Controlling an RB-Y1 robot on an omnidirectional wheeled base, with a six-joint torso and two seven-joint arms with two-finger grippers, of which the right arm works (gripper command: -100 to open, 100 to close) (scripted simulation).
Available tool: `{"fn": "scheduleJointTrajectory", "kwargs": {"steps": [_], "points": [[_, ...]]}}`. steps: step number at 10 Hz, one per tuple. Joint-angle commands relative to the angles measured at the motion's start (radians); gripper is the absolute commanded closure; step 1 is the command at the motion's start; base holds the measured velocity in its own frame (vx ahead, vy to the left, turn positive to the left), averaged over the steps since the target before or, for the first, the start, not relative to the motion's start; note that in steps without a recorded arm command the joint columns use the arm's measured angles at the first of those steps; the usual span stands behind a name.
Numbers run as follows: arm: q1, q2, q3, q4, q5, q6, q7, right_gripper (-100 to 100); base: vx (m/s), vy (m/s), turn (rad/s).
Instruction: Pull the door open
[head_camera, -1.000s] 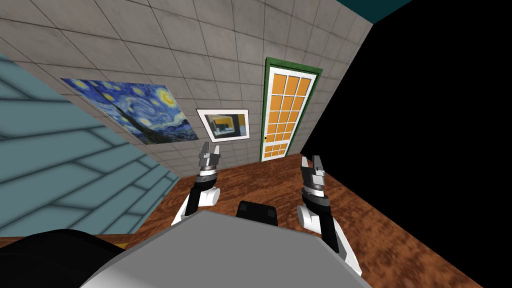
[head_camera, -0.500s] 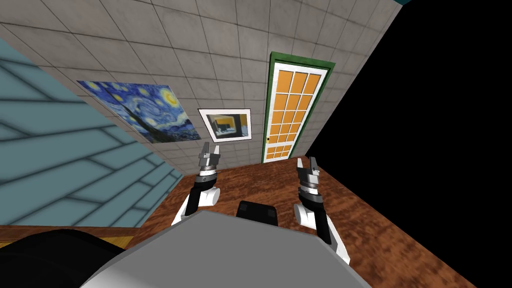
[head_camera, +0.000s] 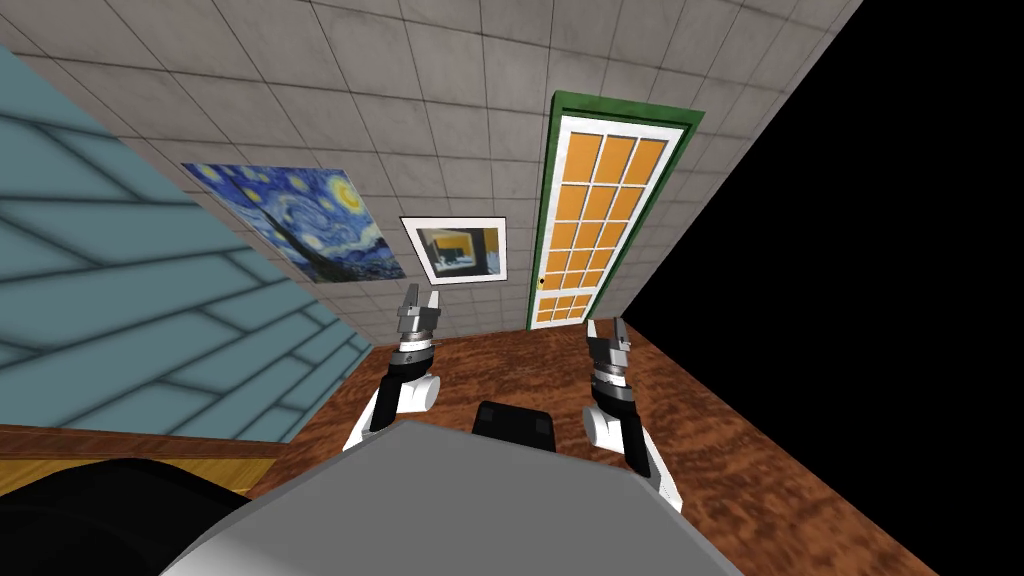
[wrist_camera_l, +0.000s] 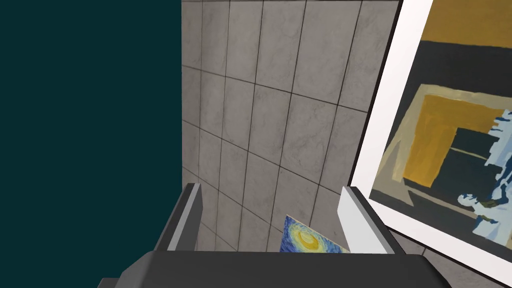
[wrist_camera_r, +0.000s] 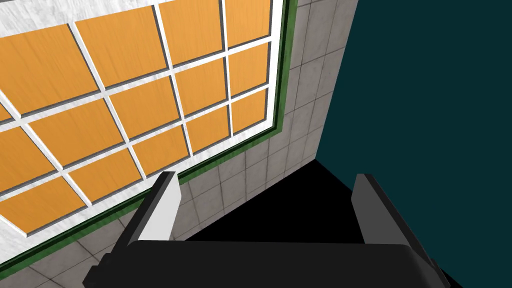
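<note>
The orange-paned door (head_camera: 598, 225) stands shut at 1 o'clock across wooden floor (head_camera: 520, 365); a starry painting (head_camera: 300, 220) and framed picture (head_camera: 460, 250) hang at 11. Left end effector (head_camera: 419, 296) and right end effector (head_camera: 605, 327) gape, empty. I've rolled nearer since a second ago.

Red-brown wood-grain floor (head_camera: 520, 365), tiled wall (head_camera: 450, 100) at its far edge, door (head_camera: 600, 220) standing there, teal wall (head_camera: 120, 330) along its left, black area (head_camera: 880, 300) along its right
</note>
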Motion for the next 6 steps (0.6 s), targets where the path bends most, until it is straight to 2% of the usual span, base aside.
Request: {"fn": "scheduleJointTrajectory", "kwargs": {"steps": [1,6], "points": [[-0.012,-0.006,0.005,0.032,-0.023,-0.007,-0.032,-100,0.090,-0.028,0.106],[-0.051,-0.021,0.026,0.136,-0.092,-0.027,-0.126,-100,0.086,-0.033,0.112]]}}
